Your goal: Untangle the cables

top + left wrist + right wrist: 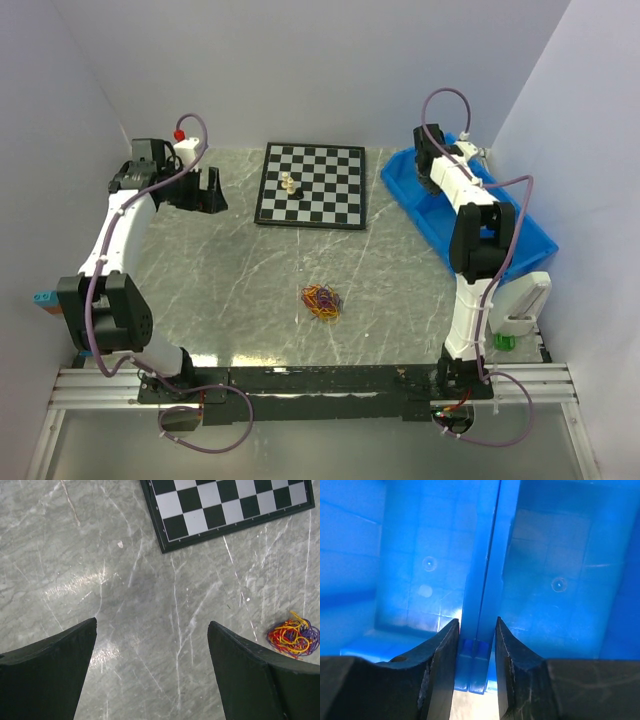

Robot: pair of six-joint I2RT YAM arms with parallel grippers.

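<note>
The cables are a small tangled bundle of red, yellow, orange and purple wire (322, 301) lying on the grey marble table, near the middle front. It also shows in the left wrist view (294, 636) at the right edge. My left gripper (205, 190) hangs over the far left of the table, well away from the bundle; its jaws (152, 621) stand wide apart with only bare table between them. My right gripper (428, 170) hangs over the blue bin at the far right; its jaws (477, 620) stand a narrow gap apart, straddling the line of the bin's divider and gripping it.
A chessboard (310, 187) lies at the back middle with small pale pieces (289, 184) on it; its corner shows in the left wrist view (230, 505). The blue bin (400, 190) runs along the right side. The white thing with a red part back left is my left wrist camera and its cable plug.
</note>
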